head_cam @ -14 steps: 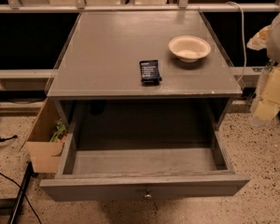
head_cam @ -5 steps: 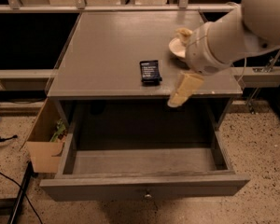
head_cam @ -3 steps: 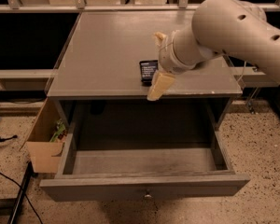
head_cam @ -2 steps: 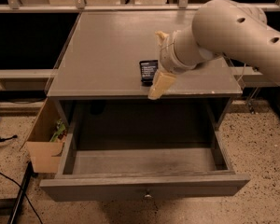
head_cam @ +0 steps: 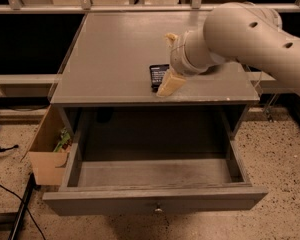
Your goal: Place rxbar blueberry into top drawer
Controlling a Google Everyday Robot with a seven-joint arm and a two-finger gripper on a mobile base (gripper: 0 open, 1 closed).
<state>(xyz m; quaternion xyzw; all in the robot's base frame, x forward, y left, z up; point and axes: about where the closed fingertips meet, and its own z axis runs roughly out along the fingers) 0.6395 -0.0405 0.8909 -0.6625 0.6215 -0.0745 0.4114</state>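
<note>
The rxbar blueberry [head_cam: 157, 74], a small dark flat wrapper, lies on the grey tabletop [head_cam: 115, 59] near its front edge. My gripper [head_cam: 169, 60] hangs just over the bar's right end and is open. One cream finger [head_cam: 169, 84] is at the bar's near right corner, the other [head_cam: 170, 37] is beyond it. The bar is not held. The top drawer [head_cam: 155, 198] is pulled fully out below the tabletop; its inside shows nothing in it, and its round knob [head_cam: 158, 210] is on the front panel.
My thick cream arm [head_cam: 250, 31] reaches in from the right and hides the table's right part. A brown cardboard box [head_cam: 47, 156] stands on the floor left of the drawer. Black cables [head_cam: 10, 194] lie on the floor at the left.
My arm swung in from the right side, crossed the table's front right and stopped over the bar. In the last second it barely shifted. The bar and drawer have not moved.
</note>
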